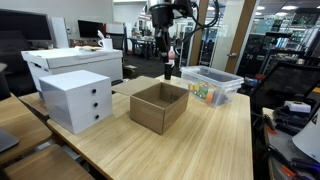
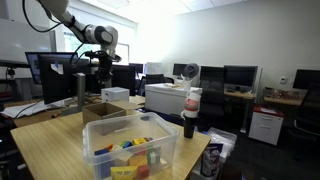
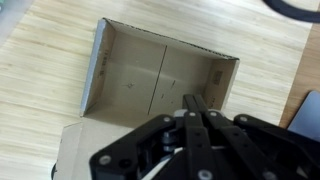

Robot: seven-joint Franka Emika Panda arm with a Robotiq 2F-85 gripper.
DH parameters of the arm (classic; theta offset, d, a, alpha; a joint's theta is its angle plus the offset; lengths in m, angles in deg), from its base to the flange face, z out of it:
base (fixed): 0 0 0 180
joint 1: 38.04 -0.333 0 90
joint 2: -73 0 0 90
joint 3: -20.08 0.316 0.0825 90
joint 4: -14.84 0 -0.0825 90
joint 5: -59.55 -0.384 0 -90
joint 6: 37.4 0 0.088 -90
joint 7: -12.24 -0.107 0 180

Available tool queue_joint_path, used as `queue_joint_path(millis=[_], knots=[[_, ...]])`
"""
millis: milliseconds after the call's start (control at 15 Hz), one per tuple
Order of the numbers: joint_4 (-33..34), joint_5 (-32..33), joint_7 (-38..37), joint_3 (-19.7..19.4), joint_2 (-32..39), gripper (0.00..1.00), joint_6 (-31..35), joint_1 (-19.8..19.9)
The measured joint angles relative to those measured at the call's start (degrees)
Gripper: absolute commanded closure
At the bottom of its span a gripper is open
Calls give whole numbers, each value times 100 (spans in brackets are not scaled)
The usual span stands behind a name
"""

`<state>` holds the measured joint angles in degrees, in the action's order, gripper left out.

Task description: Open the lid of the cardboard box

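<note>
The claw (image 3: 190, 100) has its two dark fingers drawn together to a thin tip with nothing seen between them, so it is closed and empty. It hangs in the air above the cardboard box (image 3: 160, 75) and touches nothing. In the wrist view the fingertips overlie the box's inside, near its right wall. The open box spreads toward 10 o'clock from them, its bare floor and inner walls in plain sight. At 7 o'clock from the tip the lid (image 3: 85, 150), a flat brown cardboard panel, lies outside the opening against the near rim, half hidden by the claw's body. Whether it is joined to the box I cannot tell. In an exterior view the claw (image 1: 168, 68) points straight down from the arm, just above the far rim of the cardboard box (image 1: 160, 108), which stands upright and open-topped near the middle of the light wooden bench (image 1: 205, 140). At 9 o'clock from the box, close by but apart, sits a white three-drawer unit (image 1: 75, 100), taller than the box. Behind that, at 10 o'clock, is a long white bin (image 1: 70, 60). At 2 o'clock from the box is a clear plastic tub (image 1: 212, 85) with coloured pieces inside. In an exterior view the tub (image 2: 130, 150) fills the foreground and the box (image 2: 100, 108) shows behind it, under the claw (image 2: 98, 70).
</note>
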<state>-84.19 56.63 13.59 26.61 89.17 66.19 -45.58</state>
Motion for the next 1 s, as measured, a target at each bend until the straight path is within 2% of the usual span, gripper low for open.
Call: queue_joint_path(millis=[200, 733, 1000], knots=[[-379, -13, -1, -1, -446, 46, 3, 1], [-1318, -46, -1, -34, -1405, 4, 2, 17], [-1784, -87, -13, -43, -1940, 0, 16, 18]])
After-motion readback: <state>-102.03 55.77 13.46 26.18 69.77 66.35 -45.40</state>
